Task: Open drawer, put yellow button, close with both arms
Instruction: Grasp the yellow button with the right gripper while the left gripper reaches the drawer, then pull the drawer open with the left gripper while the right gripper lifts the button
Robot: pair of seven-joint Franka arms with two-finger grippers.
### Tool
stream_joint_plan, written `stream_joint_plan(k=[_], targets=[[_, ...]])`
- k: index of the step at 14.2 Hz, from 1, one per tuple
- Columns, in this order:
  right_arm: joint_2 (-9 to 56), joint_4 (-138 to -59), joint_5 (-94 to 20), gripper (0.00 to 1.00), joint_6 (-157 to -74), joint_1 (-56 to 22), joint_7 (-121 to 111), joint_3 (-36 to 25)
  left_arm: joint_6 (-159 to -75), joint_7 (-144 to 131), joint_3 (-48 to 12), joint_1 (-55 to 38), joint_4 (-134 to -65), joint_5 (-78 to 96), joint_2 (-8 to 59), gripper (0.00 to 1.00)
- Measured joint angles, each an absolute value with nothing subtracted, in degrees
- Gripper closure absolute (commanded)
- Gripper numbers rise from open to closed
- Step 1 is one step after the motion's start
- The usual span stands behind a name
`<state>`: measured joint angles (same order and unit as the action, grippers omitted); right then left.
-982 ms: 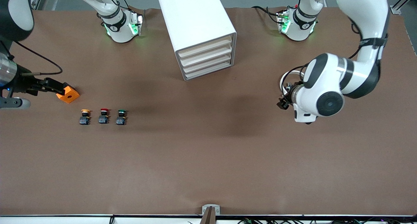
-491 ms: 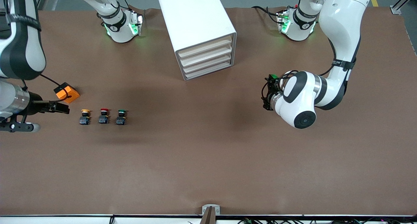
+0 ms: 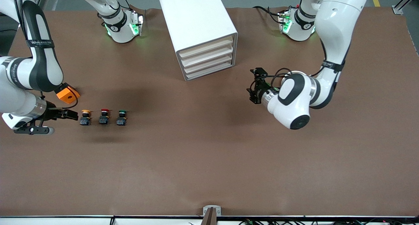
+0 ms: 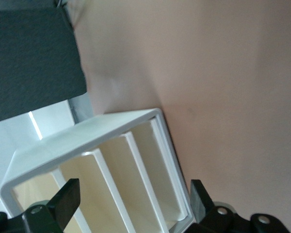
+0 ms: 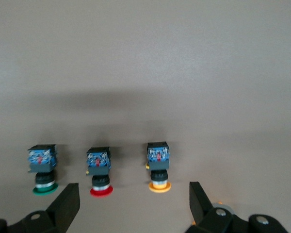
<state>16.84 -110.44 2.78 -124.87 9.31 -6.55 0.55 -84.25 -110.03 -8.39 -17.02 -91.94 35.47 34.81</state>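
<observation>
Though both spread: right gripper [image 3: 72, 114] beside yellow button [image 3: 85, 117], left gripper [image 3: 254, 87] facing closed drawers [image 3: 207, 57].

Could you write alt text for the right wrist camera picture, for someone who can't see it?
Three small push buttons lie in a row on the brown table: the yellow button, a red button in the middle, then a green button. The right gripper is open, its two black fingertips at the picture's lower edge, nearest the yellow button.

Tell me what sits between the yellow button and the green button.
The red button stands between the yellow button and the green button, all in one row; the front and right wrist views show it.
</observation>
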Motion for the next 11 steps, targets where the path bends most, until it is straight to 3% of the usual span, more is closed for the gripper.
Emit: stream_joint_plan(k=[7,9,11], targets=[[22.04,-118.46,2.78,0.0,-139.78,11.39,-12.12,0.52,-82.92,-125.41,-8.5,-23.37,-88.98,48.04,37.77,0.04],[24.6,-118.54,2.78,0.0,-142.88,11.79,-12.18,0.51,-82.6,-126.16,-8.48,-23.45,-88.27,49.68,38.71,0.23],[27.01,-118.58,2.78,0.0,-145.61,12.24,-12.39,0.51,-82.46,-126.51,-8.49,-23.88,-88.13,52.57,39.16,0.25]])
